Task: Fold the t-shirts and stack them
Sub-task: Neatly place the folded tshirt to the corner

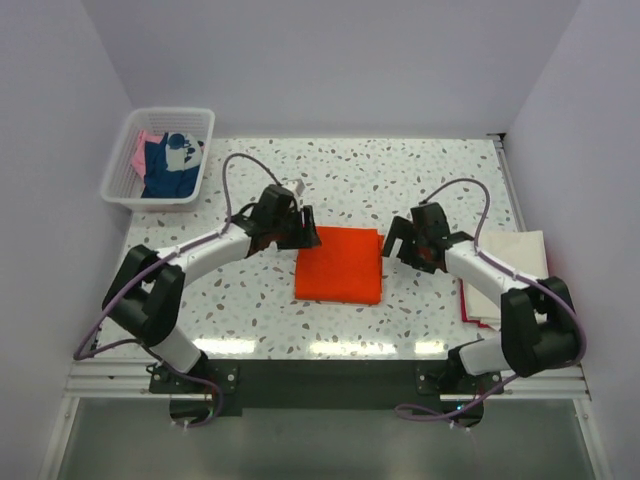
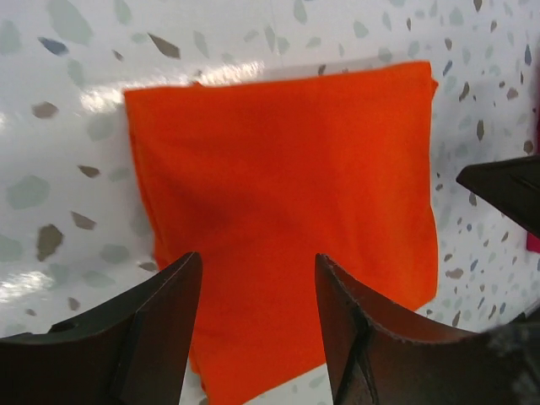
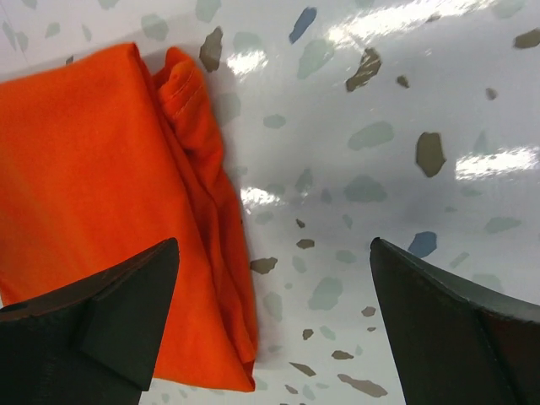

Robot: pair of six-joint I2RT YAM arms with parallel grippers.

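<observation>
Speckled table [image 1: 400, 180], folded orange t-shirt [image 1: 339, 265] lying flat, left hand [image 2: 257, 261] half open and right hand [image 3: 274, 245] spread wide, empty

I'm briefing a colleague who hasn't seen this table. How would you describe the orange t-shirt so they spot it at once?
Start at the speckled table and look to its middle. There lies the orange t-shirt, folded into a flat rectangle. It is the only bright orange thing, unlike the cream t-shirt at the right edge.

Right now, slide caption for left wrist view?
Open left gripper above the folded bright orange cloth t-shirt on speckled table.
</observation>
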